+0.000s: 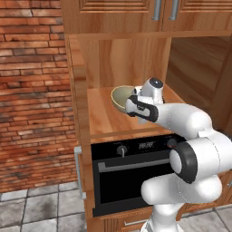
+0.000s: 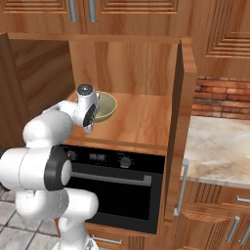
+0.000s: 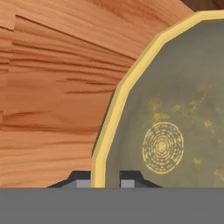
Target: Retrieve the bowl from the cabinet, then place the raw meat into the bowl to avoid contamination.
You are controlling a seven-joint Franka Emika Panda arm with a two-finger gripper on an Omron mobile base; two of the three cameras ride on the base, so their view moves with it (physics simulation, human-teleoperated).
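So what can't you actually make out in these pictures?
- Fingers: in the hand view just the tips show at the bottom, either side of the bowl rim.
- Fingers in both base views: hidden behind the robot's own hand.
- Bowl: right side cut off by the hand view's edge.
- Cabinet door: cut off at the right edge of the left base view.

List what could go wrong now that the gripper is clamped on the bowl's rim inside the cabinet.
1. The gripper pinches only the thin rim of the bowl, which hangs tilted, so it may swing or slip out.
2. The open cabinet has side walls and doors close on both sides; pulling out crookedly could knock the bowl against them.
3. The shelf edge sits right above the oven; a dropped bowl would likely fall past it to the floor.
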